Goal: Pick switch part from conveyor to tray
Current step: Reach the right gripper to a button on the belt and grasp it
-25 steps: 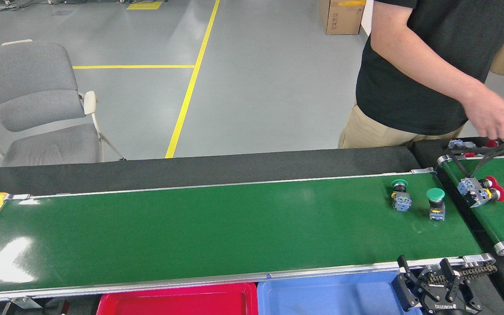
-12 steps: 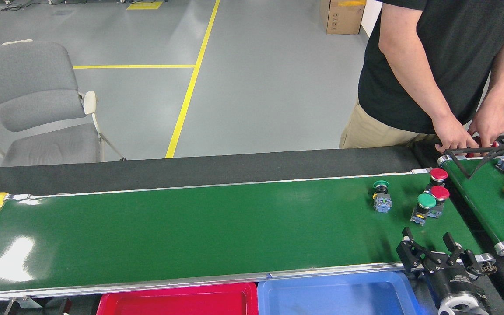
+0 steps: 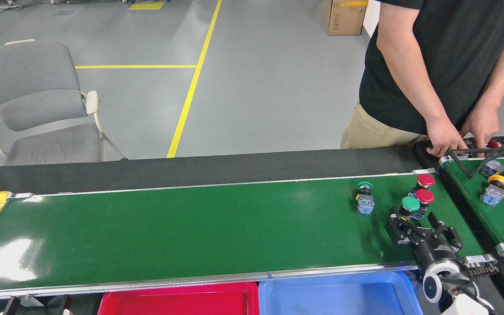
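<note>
The right gripper (image 3: 418, 227) hovers over the conveyor (image 3: 190, 227), fingers spread, just short of the green-capped switch part (image 3: 409, 206). Centre the jaws on its body, clear of the touching red-capped switch (image 3: 424, 197). Lead the belt's travel, then carry to the blue tray (image 3: 335, 297).

My right arm shows, rising from the lower right corner with its black gripper (image 3: 419, 227) at the far end, fingers (image 3: 394, 225) spread apart and pointing forward and slightly left.
</note>
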Robot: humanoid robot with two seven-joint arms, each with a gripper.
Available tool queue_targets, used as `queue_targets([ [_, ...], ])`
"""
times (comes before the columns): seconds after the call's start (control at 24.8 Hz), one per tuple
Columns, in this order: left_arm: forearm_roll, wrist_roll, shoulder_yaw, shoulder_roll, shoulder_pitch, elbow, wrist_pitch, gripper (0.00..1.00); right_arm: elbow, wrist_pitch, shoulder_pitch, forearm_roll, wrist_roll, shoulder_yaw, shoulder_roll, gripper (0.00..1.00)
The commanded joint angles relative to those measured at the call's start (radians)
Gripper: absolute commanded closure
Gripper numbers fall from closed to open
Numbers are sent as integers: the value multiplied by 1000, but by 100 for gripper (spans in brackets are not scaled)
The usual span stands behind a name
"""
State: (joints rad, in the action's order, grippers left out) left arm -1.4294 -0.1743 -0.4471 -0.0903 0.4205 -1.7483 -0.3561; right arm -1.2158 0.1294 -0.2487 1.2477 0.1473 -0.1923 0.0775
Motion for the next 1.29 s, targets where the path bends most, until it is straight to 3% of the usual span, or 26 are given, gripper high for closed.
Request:
queue_targets([
  [0.0, -2, -2, -2, -12, -6, -8, -1, 0, 15, -1, -34, 1, -2, -1, 10, 2],
  [0.08, -3, -2, -2, -12, -16, -5, -1, 0, 58, 1, -57, 3, -2, 14, 8, 5],
  [0.12, -3, -2, -2, -14, -20, 0, -1, 0, 81, -1, -69, 3, -6, 37, 8, 13],
  [0.28, -3, -2, -2, -12, -31, 16, -1, 0, 144, 1, -92, 3, -26, 129, 33, 82],
  [0.36, -3, -2, -2, -14, -31, 21, -1, 0, 147, 3, -89, 1, -38, 143, 38, 93],
  [0.44, -3, -2, -2, -14, -29, 21, -1, 0, 150, 9, -84, -1, -40, 148, 41, 98],
  [0.85, -3, -2, -4, -12, -26, 20, -1, 0, 122, 10, -87, -8, -29, 148, 28, 98],
  [1.01, -3, -2, -5, -11, -22, 20, 0, 0, 28, 15, -70, -8, -18, 163, 10, 98],
  [1.25, -2, -2, -15, -5, -11, 20, 0, 0, -172, 13, 19, -8, 21, 298, -28, 99],
])
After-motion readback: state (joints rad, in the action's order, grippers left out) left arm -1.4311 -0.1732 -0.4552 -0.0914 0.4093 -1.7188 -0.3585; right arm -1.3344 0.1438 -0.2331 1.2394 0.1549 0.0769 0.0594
